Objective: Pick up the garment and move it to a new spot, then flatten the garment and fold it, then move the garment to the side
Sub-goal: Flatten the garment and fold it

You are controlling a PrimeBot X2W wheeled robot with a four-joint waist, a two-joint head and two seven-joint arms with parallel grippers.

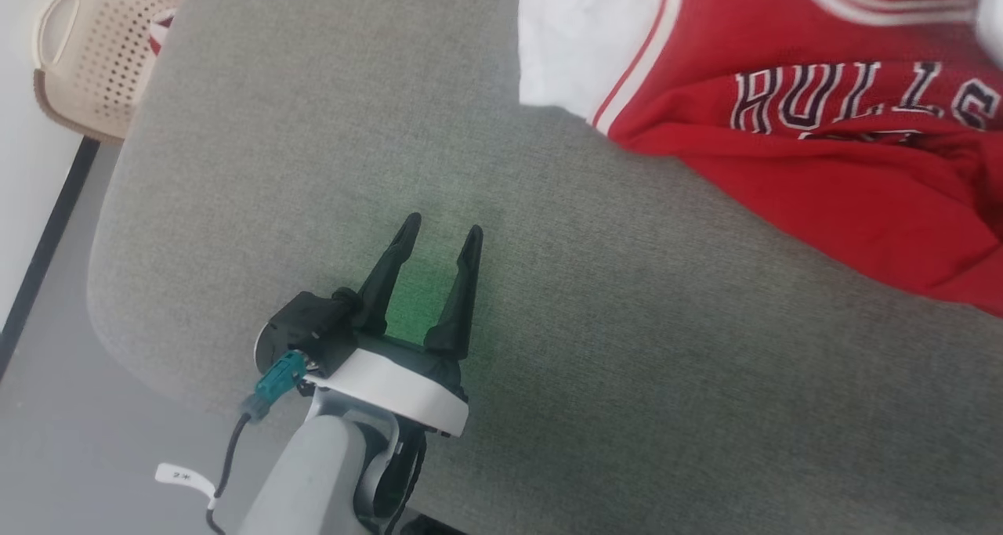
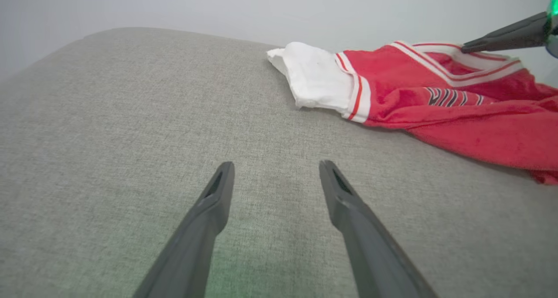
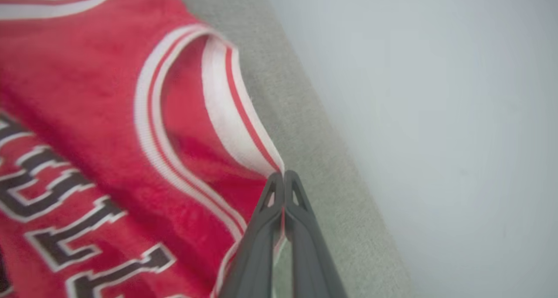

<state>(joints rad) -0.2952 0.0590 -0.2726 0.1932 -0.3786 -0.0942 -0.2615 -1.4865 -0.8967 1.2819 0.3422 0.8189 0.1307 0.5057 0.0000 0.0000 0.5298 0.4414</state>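
Head view: "ULLS" across garment point(image 1: 783, 178)

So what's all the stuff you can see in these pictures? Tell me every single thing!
garment: one, bright red with a white sleeve end, striped bands and dark letters; lying rumpled on the cushion, upper right of the head view
cushion: one, grey woven fabric, rounded corner; under the garment
basket: one, beige with little holes and a handle; beside the cushion, upper left of the head view
floor: grey; beside the cushion, lower left
left gripper: one, dark fingers, open; over bare cushion, apart from the garment
right gripper: one, dark fingers, shut on the garment's striped collar
cable: one, black with a teal plug and a white tag; at the left wrist
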